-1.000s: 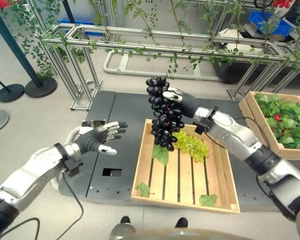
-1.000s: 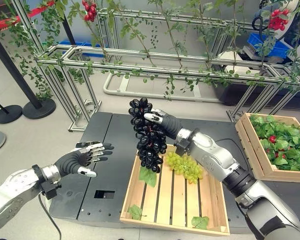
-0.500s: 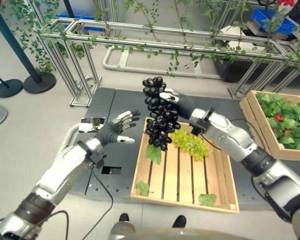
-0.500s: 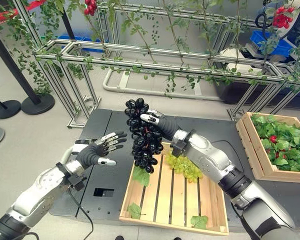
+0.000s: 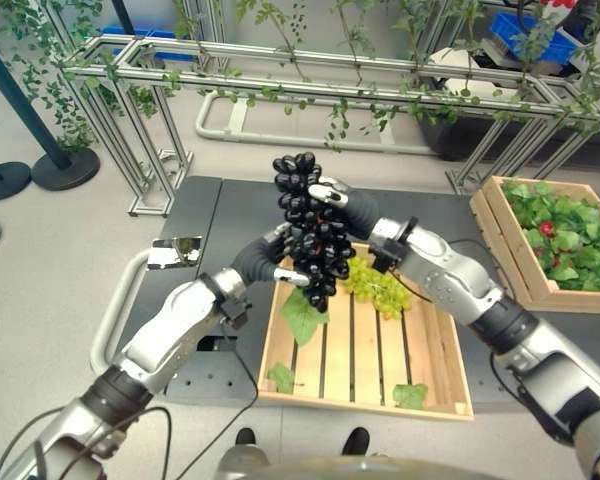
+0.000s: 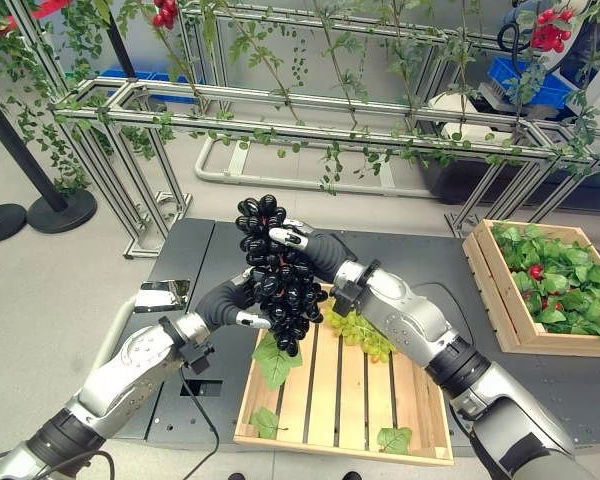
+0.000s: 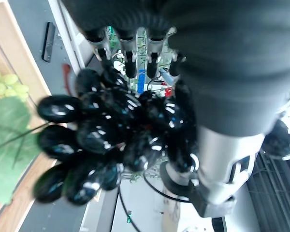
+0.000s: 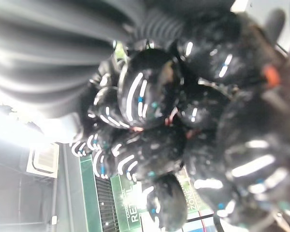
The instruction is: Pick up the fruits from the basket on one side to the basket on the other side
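Note:
A big bunch of black grapes [image 5: 305, 235] hangs in the air over the rear left corner of a slatted wooden crate [image 5: 448, 342]. My right hand [image 5: 345, 205] is shut on its top part, reaching in from the right. From the left, my left hand [image 5: 263, 262] meets the bunch's lower half, thumb in front; in the left wrist view its fingers [image 7: 130, 63] lie straight against the black grapes [image 7: 111, 140]. A bunch of green grapes [image 5: 380, 285] lies at the back of the crate, with a few loose green leaves [image 5: 302, 315] on the slats.
The crate sits on a dark platform [image 5: 200, 215] with a shiny plate [image 5: 175, 252] at its left. A second wooden crate [image 5: 503, 190] of leafy greens and red fruit stands at the right. An aluminium frame [image 5: 280, 85] with hanging vines runs behind.
My left arm has swung right and up from beside the platform until its hand meets the black grapes. The right hand keeps its hold and has drifted a little left.

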Robot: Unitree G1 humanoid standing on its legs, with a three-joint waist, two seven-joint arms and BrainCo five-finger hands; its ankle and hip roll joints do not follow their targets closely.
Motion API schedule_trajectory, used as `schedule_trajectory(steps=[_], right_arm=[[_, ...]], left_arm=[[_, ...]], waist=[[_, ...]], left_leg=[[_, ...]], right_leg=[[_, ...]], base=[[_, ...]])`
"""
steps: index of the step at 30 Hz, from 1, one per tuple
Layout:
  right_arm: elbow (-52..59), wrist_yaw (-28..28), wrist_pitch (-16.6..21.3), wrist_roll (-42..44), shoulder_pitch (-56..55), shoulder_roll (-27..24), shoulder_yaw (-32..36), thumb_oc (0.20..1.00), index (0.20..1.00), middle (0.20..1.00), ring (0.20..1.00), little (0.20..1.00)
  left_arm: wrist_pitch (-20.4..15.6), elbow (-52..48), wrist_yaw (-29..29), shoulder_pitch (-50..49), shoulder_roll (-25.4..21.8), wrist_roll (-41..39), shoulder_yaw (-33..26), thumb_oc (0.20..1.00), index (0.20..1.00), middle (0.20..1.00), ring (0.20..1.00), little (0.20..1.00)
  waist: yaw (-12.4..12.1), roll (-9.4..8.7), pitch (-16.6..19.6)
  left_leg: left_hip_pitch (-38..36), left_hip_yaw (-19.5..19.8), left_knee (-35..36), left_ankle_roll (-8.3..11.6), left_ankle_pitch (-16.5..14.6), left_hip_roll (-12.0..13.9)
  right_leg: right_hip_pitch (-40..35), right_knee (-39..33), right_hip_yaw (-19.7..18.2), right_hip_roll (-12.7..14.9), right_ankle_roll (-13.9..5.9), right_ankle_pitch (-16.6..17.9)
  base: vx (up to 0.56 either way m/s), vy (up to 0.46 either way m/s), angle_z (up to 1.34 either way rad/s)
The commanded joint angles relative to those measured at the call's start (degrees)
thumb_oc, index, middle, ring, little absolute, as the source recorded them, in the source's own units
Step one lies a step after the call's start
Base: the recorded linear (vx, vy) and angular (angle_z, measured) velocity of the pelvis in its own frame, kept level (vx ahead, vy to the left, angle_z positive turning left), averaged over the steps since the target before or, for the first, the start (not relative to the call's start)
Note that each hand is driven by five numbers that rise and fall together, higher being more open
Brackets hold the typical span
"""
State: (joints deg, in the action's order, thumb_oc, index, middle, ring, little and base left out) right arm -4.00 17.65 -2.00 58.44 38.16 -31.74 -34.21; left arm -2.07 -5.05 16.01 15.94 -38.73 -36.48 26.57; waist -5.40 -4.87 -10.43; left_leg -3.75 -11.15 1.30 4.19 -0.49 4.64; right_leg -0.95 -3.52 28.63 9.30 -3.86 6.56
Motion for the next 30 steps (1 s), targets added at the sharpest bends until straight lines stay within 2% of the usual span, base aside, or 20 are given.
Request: schedule_trajectory(steps=[1, 13, 25, 26, 27, 28, 30], right_arm=[[5.32, 0.21, 3.15, 1.51, 7.95, 2.89, -0.24, 0.200, 0.200, 0.200, 0.200, 0.200], [4.05, 0.10, 2.61, 0.94, 9.05, 7.17, -3.01, 0.200, 0.200, 0.200, 0.200, 0.200], [3.24, 0.18, 2.38, 0.25, 9.46, 8.17, -3.85, 0.200, 0.200, 0.200, 0.200, 0.200], [3.19, 0.18, 2.43, 0.35, 9.31, 8.55, -3.84, 0.200, 0.200, 0.200, 0.200, 0.200], [3.26, 0.18, 2.49, 0.43, 9.38, 8.67, -3.79, 0.200, 0.200, 0.200, 0.200, 0.200], [3.25, 0.12, 2.49, 0.49, 9.36, 8.82, -3.75, 0.200, 0.200, 0.200, 0.200, 0.200], [3.17, 0.03, 2.66, 0.67, 9.18, 9.21, -3.55, 0.200, 0.200, 0.200, 0.200, 0.200]], left_arm=[[-4.13, 1.04, -0.44, 4.94, 0.16, 1.48, 2.45, 1.000, 1.000, 1.000, 1.000, 1.000], [-3.90, 2.76, -1.18, 5.94, 3.69, 1.31, 3.89, 1.000, 1.000, 1.000, 1.000, 1.000], [-3.02, 2.52, 0.23, 6.08, 3.37, -0.46, 5.23, 1.000, 1.000, 1.000, 1.000, 1.000], [-2.95, 2.65, 0.25, 6.05, 3.69, -1.00, 5.32, 0.498, 0.498, 0.498, 0.498, 0.498], [-2.95, 2.58, 0.25, 6.02, 3.84, -1.43, 5.33, 0.269, 0.269, 0.269, 0.269, 0.269], [-2.98, 2.57, 0.12, 5.98, 4.07, -1.63, 5.28, 0.200, 0.200, 0.200, 0.200, 0.200], [-3.04, 2.58, 0.02, 5.84, 4.35, -1.82, 5.23, 0.200, 0.200, 0.200, 0.200, 0.200]], waist=[[0.39, -3.23, 2.23], [0.27, -3.39, 2.20], [0.04, -3.44, 2.51], [0.07, -3.41, 2.57], [0.10, -3.40, 2.55], [0.10, -3.42, 2.51], [0.07, -3.42, 2.44]], left_leg=[[2.84, 1.20, -2.53, 0.04, 0.90, -0.83], [3.00, 1.36, -2.54, -0.16, 0.82, -1.03], [2.93, 1.38, -2.43, -0.19, 0.79, -1.14], [2.95, 1.37, -2.38, -0.19, 0.81, -1.12], [2.95, 1.39, -2.34, -0.20, 0.81, -1.14], [2.96, 1.38, -2.34, -0.22, 0.80, -1.17], [3.00, 1.40, -2.38, -0.26, 0.80, -1.21]], right_leg=[[-1.78, 3.32, 0.92, 5.33, -7.41, 1.10], [-1.78, 3.33, 0.88, 5.33, -7.29, 1.07], [-1.97, 3.16, 1.04, 5.16, -7.23, 1.07], [-1.93, 3.14, 1.03, 5.15, -7.20, 1.06], [-1.93, 3.12, 1.03, 5.16, -7.20, 1.05], [-1.90, 3.16, 1.03, 5.18, -7.19, 1.06], [-1.80, 3.20, 0.95, 5.18, -7.18, 1.10]], base=[[0.00, 0.000, 0.00], [0.00, 0.000, 0.00], [0.00, 0.000, 0.00], [0.00, 0.000, 0.00], [0.00, 0.000, 0.00], [0.00, 0.000, 0.00], [0.00, 0.000, 0.00]])
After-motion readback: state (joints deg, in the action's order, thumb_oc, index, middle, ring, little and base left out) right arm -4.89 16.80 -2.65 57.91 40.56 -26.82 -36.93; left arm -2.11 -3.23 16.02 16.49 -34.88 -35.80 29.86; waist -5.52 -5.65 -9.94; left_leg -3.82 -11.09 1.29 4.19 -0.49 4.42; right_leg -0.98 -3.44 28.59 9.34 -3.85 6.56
